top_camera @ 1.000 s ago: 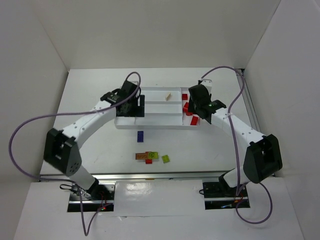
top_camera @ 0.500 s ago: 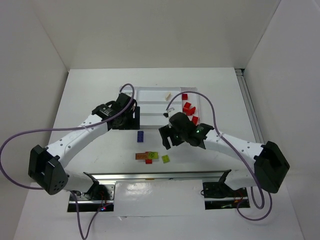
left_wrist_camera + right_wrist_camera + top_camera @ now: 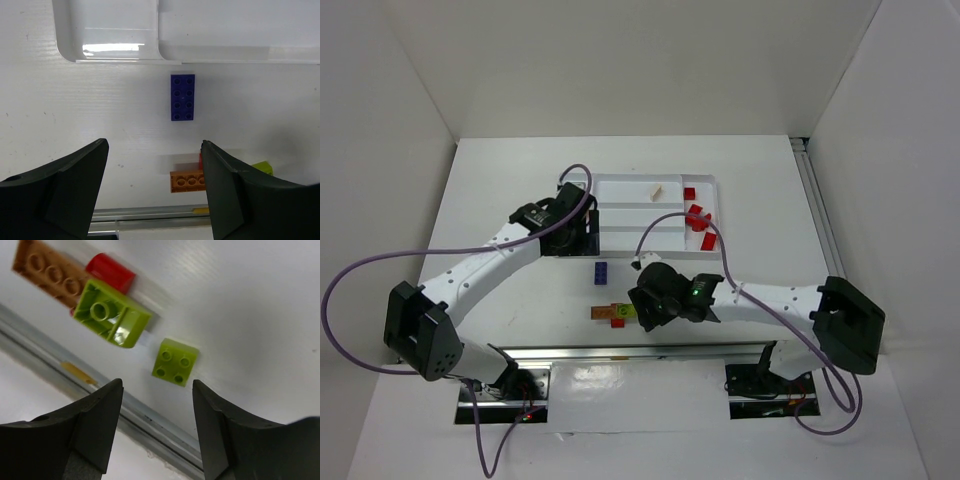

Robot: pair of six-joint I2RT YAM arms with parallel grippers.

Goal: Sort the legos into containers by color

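Observation:
The white tray (image 3: 718, 198) holds red legos (image 3: 698, 215) in its right end and a cream lego (image 3: 657, 190) in a far slot. In front of it lie a blue brick (image 3: 602, 271) (image 3: 182, 97), an orange brick (image 3: 601, 313) (image 3: 187, 181) and a red piece (image 3: 110, 272). My right gripper (image 3: 648, 312) (image 3: 157, 385) hangs open just above a square lime brick (image 3: 175, 362), with a sloped lime brick (image 3: 112, 319) to its left. My left gripper (image 3: 582, 240) (image 3: 154, 145) is open and empty, high over the tray's front left corner (image 3: 117, 50).
The metal rail (image 3: 125, 405) (image 3: 150, 212) along the table's front edge runs just in front of the loose bricks. White walls enclose the table on three sides. Purple cables loop from both arms.
My right arm has swung from the tray's right end forward and down to the lime bricks at the table's front. My left gripper has drawn back slightly from the tray's left end.

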